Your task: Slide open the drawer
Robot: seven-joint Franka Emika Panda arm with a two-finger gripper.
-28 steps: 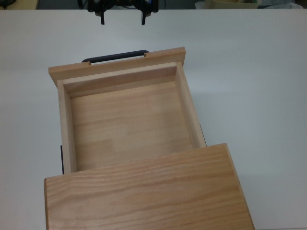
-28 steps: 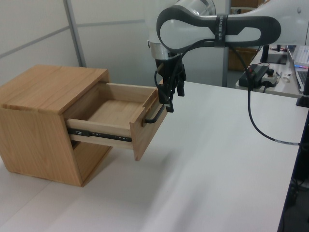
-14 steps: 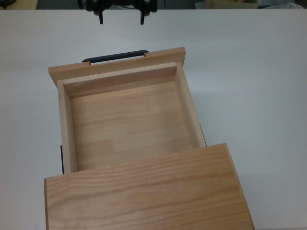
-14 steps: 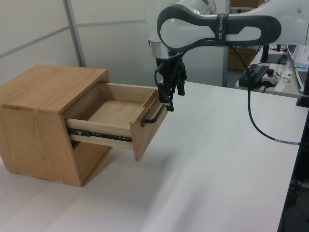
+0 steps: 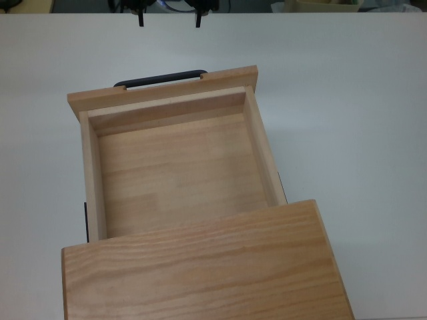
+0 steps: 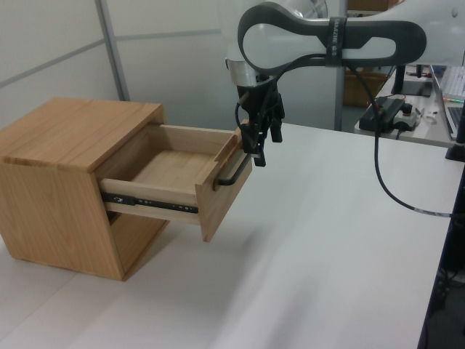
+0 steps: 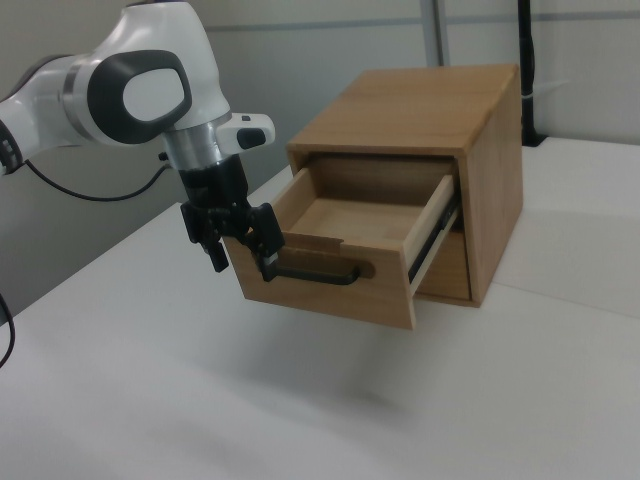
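gripper (image 5: 169,15): cut by top view's upper edge | cabinet (image 5: 200,267): cut by lower edge

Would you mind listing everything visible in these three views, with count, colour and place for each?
Light-wood cabinet: one, tan wood grain, standing on the table, on the left view's left.
Shallow light-wood drawer: one, tan, pulled well out of the cabinet on dark slide rails, nothing inside.
Thin black metal bar handle: one, black, on the drawer's front panel.
White table: one, white, under everything.
Black cable: one, black, hanging from the arm on the left view's right.
Robot arm: one, white and grey, reaching toward the drawer front.
Hand: one, black, open, out in front of the handle, holding nothing.
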